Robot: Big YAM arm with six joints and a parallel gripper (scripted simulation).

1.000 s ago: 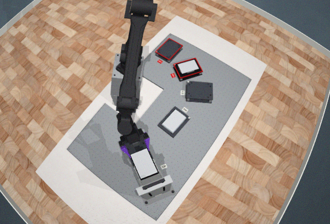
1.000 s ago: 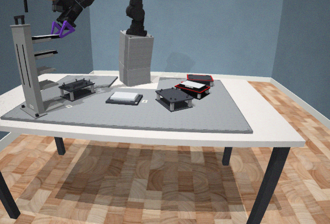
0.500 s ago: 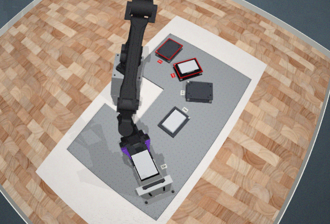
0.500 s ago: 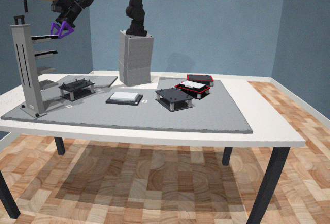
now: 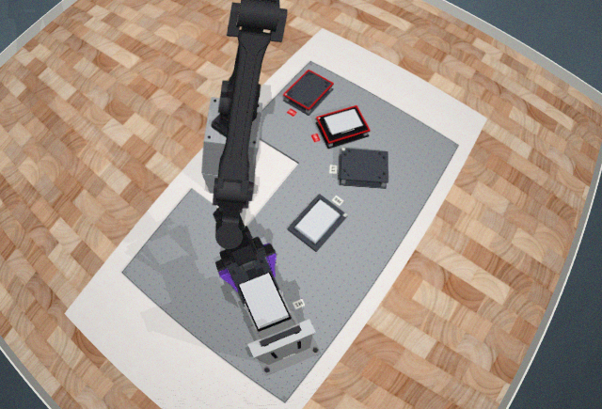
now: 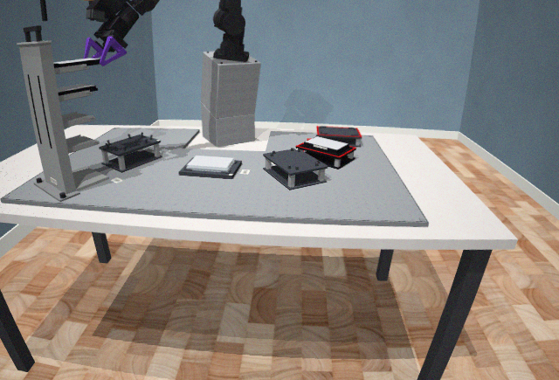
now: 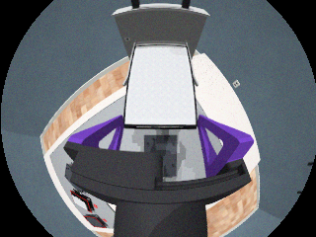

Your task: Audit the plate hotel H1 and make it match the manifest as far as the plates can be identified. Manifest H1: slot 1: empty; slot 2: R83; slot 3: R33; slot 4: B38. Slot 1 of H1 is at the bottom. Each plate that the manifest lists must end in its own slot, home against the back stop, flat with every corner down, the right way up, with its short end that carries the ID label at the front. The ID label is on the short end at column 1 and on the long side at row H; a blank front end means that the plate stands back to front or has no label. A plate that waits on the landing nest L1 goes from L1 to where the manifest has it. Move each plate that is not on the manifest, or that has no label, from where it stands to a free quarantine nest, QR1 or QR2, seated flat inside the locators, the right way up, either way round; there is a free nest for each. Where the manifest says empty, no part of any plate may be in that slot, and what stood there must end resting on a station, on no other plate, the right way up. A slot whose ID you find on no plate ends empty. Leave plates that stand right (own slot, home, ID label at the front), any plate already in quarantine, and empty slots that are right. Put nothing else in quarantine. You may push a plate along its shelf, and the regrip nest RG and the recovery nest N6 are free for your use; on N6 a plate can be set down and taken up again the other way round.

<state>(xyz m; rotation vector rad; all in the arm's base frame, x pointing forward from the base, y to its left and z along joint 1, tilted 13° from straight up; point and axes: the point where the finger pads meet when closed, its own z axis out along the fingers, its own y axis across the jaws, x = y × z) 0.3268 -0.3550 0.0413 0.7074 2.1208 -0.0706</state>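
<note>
Top view: looks almost straight down from high above, taking in the whole desk (image 5: 467,117) and surrounding floor.
Exterior view: stands off the desk's long side, near desk height, facing the back wall.
Wrist view: fisheye, close, rides behind the end effector (image 7: 161,134), facing the plate hotel (image 7: 161,27).
Shared: all three show the plate hotel (image 5: 281,346) (image 6: 43,109).

Plate (image 6: 72,64) on hotel's (image 6: 40,109) top shelf.
</note>
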